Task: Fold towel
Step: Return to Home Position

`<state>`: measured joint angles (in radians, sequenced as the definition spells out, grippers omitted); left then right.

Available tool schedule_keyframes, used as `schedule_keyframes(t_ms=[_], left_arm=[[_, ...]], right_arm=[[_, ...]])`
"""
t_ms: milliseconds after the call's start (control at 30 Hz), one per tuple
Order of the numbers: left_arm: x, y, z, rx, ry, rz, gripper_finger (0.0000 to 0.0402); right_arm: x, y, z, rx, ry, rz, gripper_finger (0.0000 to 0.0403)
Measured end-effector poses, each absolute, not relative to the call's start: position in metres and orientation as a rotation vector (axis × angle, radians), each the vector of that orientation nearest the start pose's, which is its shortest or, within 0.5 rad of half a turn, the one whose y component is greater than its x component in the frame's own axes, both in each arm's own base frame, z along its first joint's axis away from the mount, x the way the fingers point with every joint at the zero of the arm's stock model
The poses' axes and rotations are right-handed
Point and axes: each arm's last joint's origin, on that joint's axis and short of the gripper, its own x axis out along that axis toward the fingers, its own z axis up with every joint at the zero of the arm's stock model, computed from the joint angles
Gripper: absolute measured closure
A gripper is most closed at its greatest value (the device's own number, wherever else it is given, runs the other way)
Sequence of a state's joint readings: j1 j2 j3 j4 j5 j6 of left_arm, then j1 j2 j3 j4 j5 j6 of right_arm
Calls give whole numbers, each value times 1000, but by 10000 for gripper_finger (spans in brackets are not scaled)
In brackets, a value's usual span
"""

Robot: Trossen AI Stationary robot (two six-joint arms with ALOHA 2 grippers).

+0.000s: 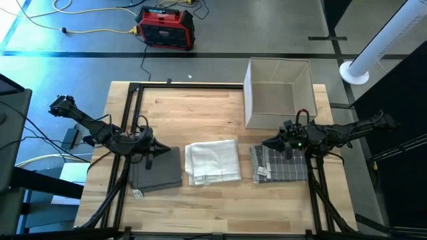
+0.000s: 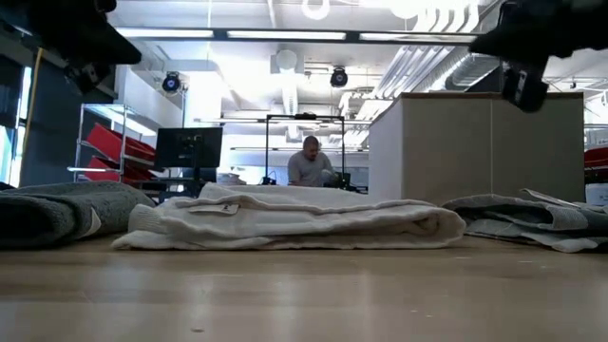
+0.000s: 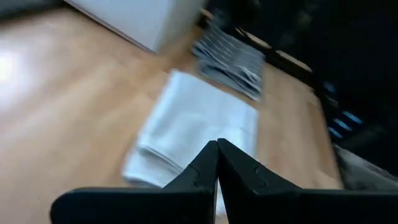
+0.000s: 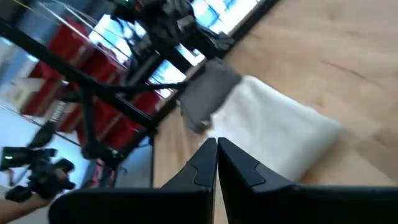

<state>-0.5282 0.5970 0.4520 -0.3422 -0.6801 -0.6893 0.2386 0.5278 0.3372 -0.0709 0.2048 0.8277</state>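
Well, my left gripper has its two dark fingers pressed flat together with nothing between them, and in the high view it hangs above the far edge of the dark gray folded towel, which lies on the left part of the light wooden table. My right gripper is closed the same way, fingertip against fingertip and empty, as its own wrist view shows; it sits over the far edge of the gray plaid folded towel on the right. Between the two, clear of both sets of jaws, the white folded towel lies in the middle of the table, with the dark gray one just beside it on one side and the plaid one just beside it on the other. From table height it reads as a low, soft bundle. Behind the plaid towel stands an open white rectangular box. Far beyond the table, the low view shows a person seated in the room.
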Motion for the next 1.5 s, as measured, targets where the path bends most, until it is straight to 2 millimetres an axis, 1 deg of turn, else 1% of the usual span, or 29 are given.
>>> schedule_keyframes(t_ms=[67,167,267,367,467,533,767,933,1167,1267,1400,1500], left_arm=[[124,-51,234,-289,339,264,401],[125,-52,238,-107,336,181,401],[125,-52,249,-44,246,122,401],[124,-49,258,-13,184,13,401],[122,-46,263,-11,148,-87,401],[121,-42,261,-31,125,-113,401],[121,-33,227,-121,8,-136,401],[115,-29,206,-171,21,-174,401],[100,-24,203,-177,39,-176,401],[94,-22,204,-179,16,-165,401],[89,-20,206,-138,-32,-154,401],[89,-20,199,-140,-44,-147,401]], right_arm=[[134,28,224,637,265,-27,403],[135,32,228,427,231,44,402],[134,37,235,244,170,188,402],[132,40,238,163,137,290,403],[127,39,232,126,104,309,403],[122,38,225,123,69,311,403],[106,33,201,165,-50,323,403],[99,31,197,147,-97,343,403],[92,30,192,131,-63,354,403],[89,29,192,93,-75,356,403],[87,28,191,17,-89,357,403],[89,29,185,10,-71,356,403]])
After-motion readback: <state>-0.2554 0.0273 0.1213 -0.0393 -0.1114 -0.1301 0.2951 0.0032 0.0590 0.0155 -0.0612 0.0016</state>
